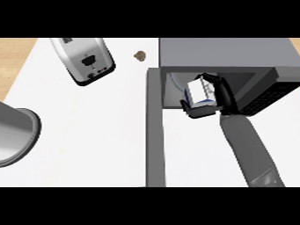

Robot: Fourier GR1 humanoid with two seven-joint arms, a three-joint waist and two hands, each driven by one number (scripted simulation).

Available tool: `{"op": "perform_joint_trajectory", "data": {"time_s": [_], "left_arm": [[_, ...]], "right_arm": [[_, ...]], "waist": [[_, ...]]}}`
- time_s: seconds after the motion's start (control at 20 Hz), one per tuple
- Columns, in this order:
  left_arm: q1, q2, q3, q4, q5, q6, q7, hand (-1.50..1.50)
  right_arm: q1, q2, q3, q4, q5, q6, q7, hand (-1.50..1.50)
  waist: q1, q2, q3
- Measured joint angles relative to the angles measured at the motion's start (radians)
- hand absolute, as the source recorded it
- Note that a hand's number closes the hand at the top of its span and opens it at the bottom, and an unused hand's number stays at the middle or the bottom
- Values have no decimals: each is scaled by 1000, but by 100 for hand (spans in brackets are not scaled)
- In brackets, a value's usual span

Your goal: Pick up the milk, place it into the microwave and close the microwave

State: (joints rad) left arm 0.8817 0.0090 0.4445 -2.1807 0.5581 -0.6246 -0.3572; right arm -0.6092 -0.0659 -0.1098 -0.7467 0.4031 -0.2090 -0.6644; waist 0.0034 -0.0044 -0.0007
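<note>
- The milk sits at the microwave mouth, right of centre in the frame, with the right robot hand curled around it.
- Best to carry it deeper, clear of the opening's edges, and set it down upright before letting go.
- The forearm rises from the lower right, fingers wrapping the carton.
- The open door runs down the middle.

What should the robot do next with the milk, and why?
Probably push the milk carton a bit deeper into the microwave and set it down. The right hand is curled round it right at the opening, and the door stands wide open.
</note>
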Motion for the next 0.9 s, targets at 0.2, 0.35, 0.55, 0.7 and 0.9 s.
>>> {"op": "perform_joint_trajectory", "data": {"time_s": [0.2, 0.35, 0.55, 0.7, 0.9], "left_arm": [[-12, -5, -1, 5, -14, -4, 5, -150], [-51, 10, 21, 41, -15, -8, 8, -150], [-94, 19, 16, 66, -19, -8, 30, -150], [-129, 28, 11, 83, -27, 0, 47, -150], [-167, 41, 12, 111, -42, -1, 49, -150]], "right_arm": [[-76, -3, -1, 35, 10, 2, 82, 150], [-151, -21, -13, 112, 28, -20, 110, 150], [-235, -33, -43, 233, 54, -114, 107, 150], [-293, -50, -59, 315, 76, -182, 121, 150], [-346, -77, -107, 396, 70, -268, 154, 150]], "waist": [[8, 3, 1], [15, 9, 4], [27, 14, 5], [42, 21, 5], [62, 33, 6]]}}
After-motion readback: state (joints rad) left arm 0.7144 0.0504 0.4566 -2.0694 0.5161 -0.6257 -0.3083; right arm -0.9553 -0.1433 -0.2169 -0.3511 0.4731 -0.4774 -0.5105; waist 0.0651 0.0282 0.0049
